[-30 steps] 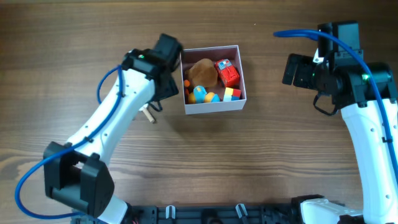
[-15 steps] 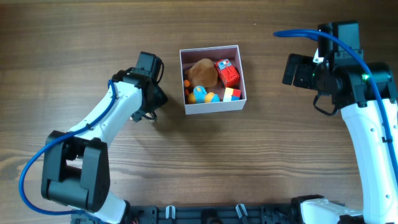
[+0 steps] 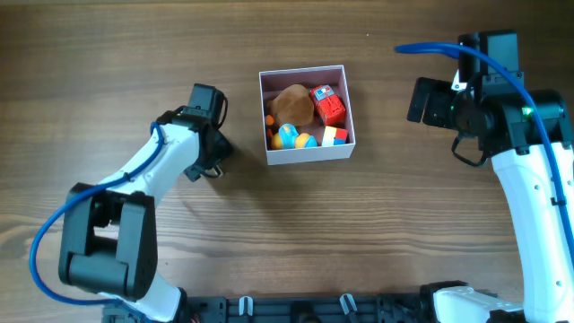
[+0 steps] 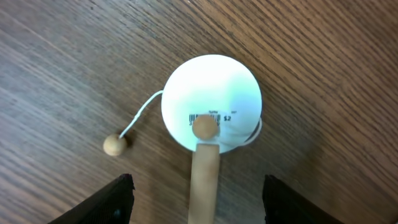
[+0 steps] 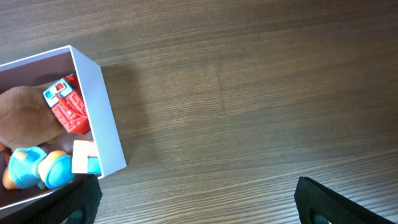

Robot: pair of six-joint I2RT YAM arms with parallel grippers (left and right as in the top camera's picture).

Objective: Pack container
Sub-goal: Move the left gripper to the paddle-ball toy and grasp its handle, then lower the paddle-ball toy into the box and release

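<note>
The container [image 3: 306,152] is a square white box with a pink inside at the table's middle; its wall also shows in the right wrist view [image 5: 99,106]. It holds a brown plush [image 3: 291,106], a red toy [image 3: 327,105] and a blue-and-orange toy [image 3: 289,136]. My left gripper [image 3: 204,154] is left of the container, open, straddling the wooden handle [image 4: 204,180] of a white pellet drum [image 4: 211,99] lying on the table. The drum's bead [image 4: 112,145] lies on the table at the end of its string. My right gripper [image 3: 427,100], seen in its wrist view [image 5: 199,208], is open and empty, right of the container.
Brown wooden tabletop [image 3: 296,233] all round. The blue cable [image 3: 430,49] of the right arm arcs above the table at the right.
My left arm has drawn back from the container's left wall, moving left and down over the drum. The right arm and the container have not moved.
</note>
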